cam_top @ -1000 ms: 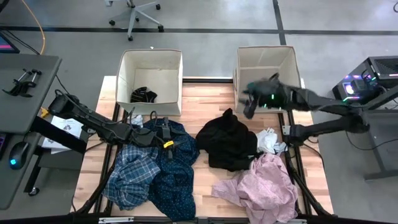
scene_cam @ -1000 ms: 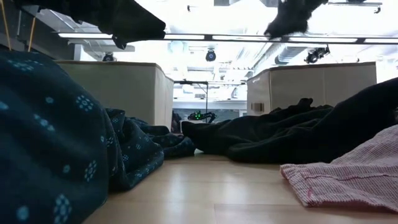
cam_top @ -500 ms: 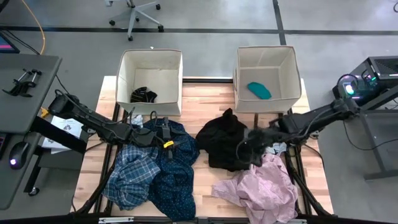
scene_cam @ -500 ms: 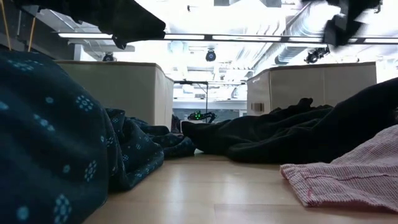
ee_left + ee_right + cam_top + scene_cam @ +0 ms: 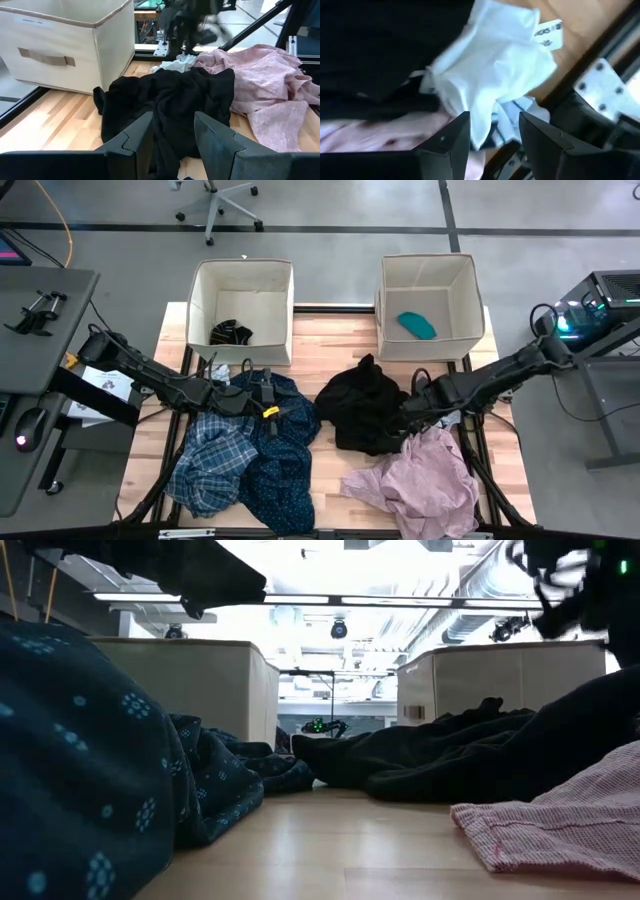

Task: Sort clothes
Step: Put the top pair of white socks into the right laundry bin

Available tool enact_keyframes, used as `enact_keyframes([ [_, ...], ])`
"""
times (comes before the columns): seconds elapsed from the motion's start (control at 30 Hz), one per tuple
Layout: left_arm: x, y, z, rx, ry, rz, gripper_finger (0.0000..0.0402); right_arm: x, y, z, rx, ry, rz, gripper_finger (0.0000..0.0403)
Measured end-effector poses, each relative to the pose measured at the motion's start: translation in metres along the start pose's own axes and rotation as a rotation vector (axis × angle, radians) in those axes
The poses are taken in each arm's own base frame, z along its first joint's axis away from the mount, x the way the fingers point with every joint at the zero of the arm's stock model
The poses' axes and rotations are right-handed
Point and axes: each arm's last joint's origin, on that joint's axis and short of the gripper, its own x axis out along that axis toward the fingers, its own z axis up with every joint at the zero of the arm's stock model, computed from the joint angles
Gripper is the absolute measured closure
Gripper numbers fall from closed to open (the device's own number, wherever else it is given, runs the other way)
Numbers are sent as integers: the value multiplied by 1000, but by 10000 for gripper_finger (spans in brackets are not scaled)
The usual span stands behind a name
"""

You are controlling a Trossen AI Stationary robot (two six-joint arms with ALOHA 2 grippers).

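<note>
My right gripper [image 5: 410,408] is open and points down over the small white socks [image 5: 490,65], which lie on the table between the black garment [image 5: 360,415] and the pale pink garment [image 5: 420,480]. Its fingers stand on either side of the white cloth's near edge. A teal sock [image 5: 417,326] lies in the right beige box [image 5: 470,290]. My left gripper [image 5: 172,135] is open and empty, well above the dark navy patterned shirt [image 5: 285,460], beside the blue-white plaid shirt [image 5: 210,460]. My right gripper comes at the white socks [image 5: 485,115] from above with open fingers. I cannot tell whether the fingers touch the cloth.
The left beige box [image 5: 205,300] holds a dark striped sock [image 5: 231,334]. Both boxes stand at the table's far edge. Bare wood shows between the boxes and at the near middle [image 5: 330,460]. Metal frame rails [image 5: 480,460] run along the table's right side.
My right gripper has gone from above the right box toward the table's near edge and down to the white socks. The teal sock now lies in the right box. In the last half second the gripper has shifted only slightly over the socks.
</note>
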Motion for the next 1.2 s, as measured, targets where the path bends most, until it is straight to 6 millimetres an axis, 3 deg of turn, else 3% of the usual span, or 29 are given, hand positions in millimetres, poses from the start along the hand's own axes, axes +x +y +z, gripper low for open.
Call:
enact_keyframes([
  [0.13, 0, 0, 0, 1, 1, -4, 271, 34, -10, 3, 26, -27, -82, 249],
  [0.27, 0, 0, 0, -2, -3, -5, 271, 28, -4, 10, 55, -95, -64, 258],
  [0.4, 0, 0, 1, -4, -6, -5, 271, 33, 4, 17, 29, -108, 50, 297],
  [0.77, 0, 0, 1, -11, -6, -6, 271, 79, 6, 13, 51, 24, 75, 377],
  [0.9, 0, 0, 1, -13, -7, -7, 271, 65, 9, 13, 35, -21, 17, 396],
  [1.2, 0, -1, 3, -34, -30, -9, 271, -29, 22, 25, -3, -434, -55, 402],
])
